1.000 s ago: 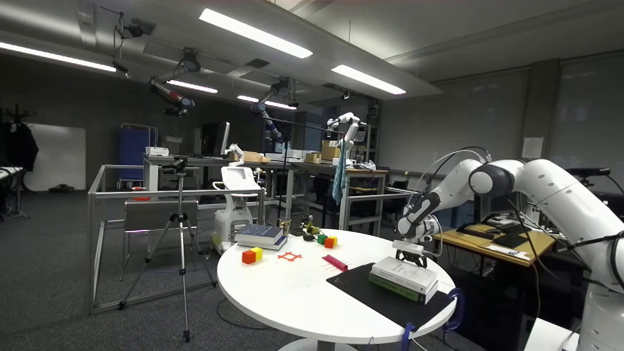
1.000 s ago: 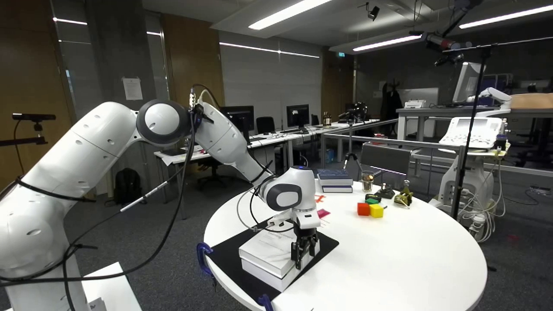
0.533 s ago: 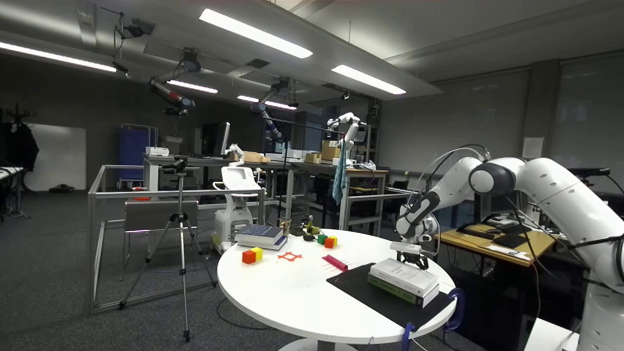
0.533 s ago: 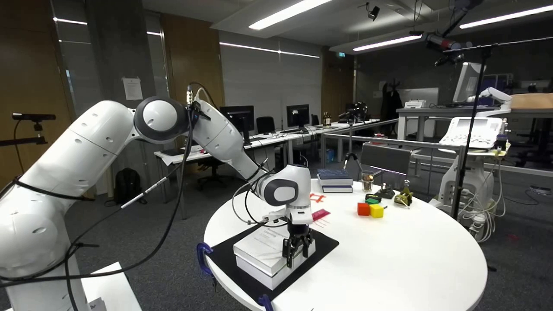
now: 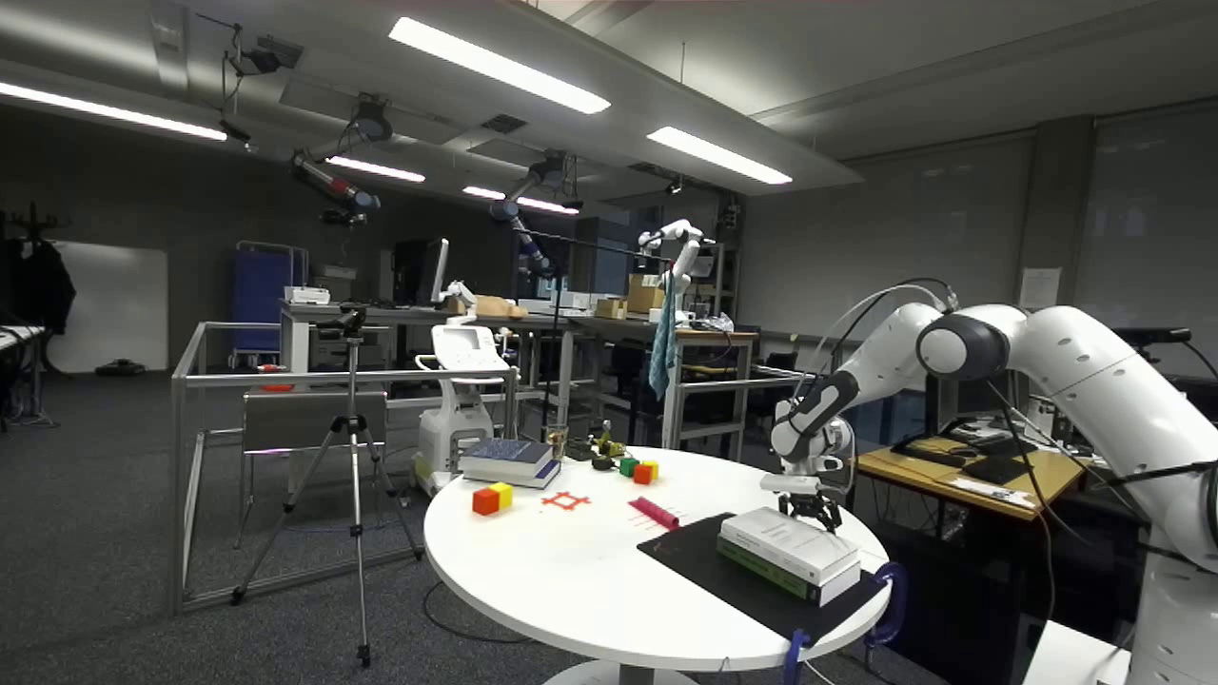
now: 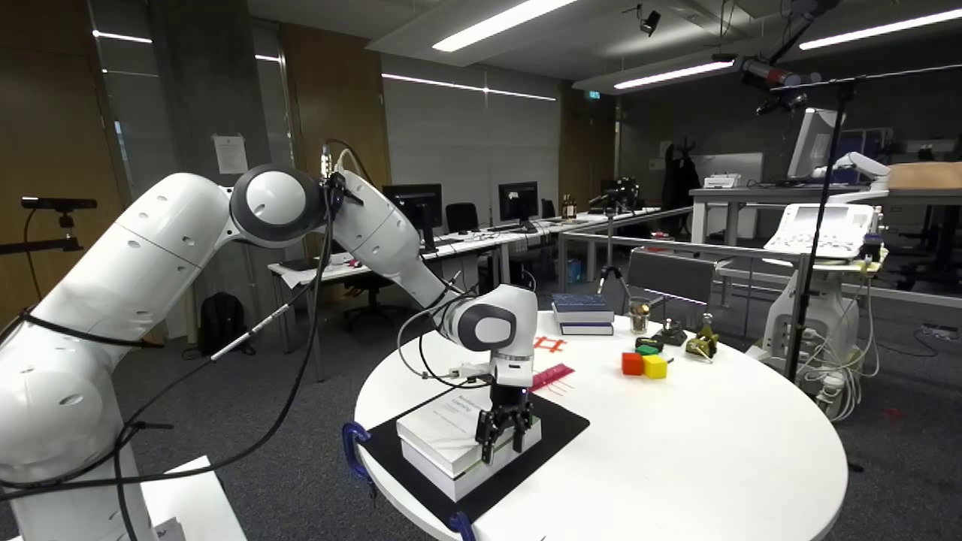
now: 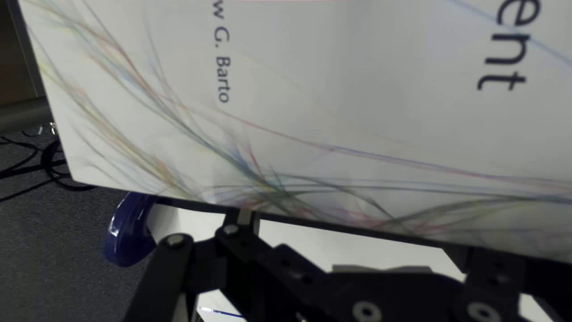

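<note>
A white book (image 5: 795,544) with coloured lines and dark lettering on its cover lies flat on a thicker white book with a green spine (image 5: 767,568). Both rest on a black mat (image 6: 556,422) at the table's edge. My gripper (image 6: 503,445) points down at one long side of this stack, its fingers spread wide. In the wrist view the upper book (image 7: 286,107) fills most of the picture, and its edge hides the fingertips. The fingers (image 7: 243,232) stand against or very close to the book's side; nothing is clasped between them.
Blue clamps (image 5: 889,604) grip the round white table (image 6: 676,451) by the mat. Farther off are blue books (image 6: 582,309), a pink roll (image 5: 655,514), a glass (image 6: 639,315), and red (image 5: 486,501), yellow (image 6: 654,367) and green cubes.
My gripper has shifted a little toward the robot's base side, and the two stacked books have slid along the mat with it. The fingers stay spread; the other table objects are unmoved.
</note>
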`<state>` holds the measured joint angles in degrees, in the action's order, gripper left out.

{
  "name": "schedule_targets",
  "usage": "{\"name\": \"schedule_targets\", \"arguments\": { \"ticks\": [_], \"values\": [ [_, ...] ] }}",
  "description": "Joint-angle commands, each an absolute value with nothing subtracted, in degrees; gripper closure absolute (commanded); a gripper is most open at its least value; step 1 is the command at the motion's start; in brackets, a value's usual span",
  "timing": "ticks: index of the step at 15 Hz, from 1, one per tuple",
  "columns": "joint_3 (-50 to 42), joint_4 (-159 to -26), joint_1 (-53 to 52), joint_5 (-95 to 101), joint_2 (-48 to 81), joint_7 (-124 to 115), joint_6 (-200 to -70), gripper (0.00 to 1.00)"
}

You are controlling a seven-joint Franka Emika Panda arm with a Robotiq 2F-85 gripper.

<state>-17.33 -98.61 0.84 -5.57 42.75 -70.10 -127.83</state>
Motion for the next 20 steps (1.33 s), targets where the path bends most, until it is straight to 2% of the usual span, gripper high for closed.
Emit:
{"name": "schedule_targets", "arguments": {
  "ticks": [1,20],
  "values": [
    [-15.92,-100.50,0.57,-4.09,41.28,-71.15,-126.28,0.00],
    [-14.95,-100.69,-2.66,-1.32,41.24,-73.18,-126.38,0.00]
  ]
}}
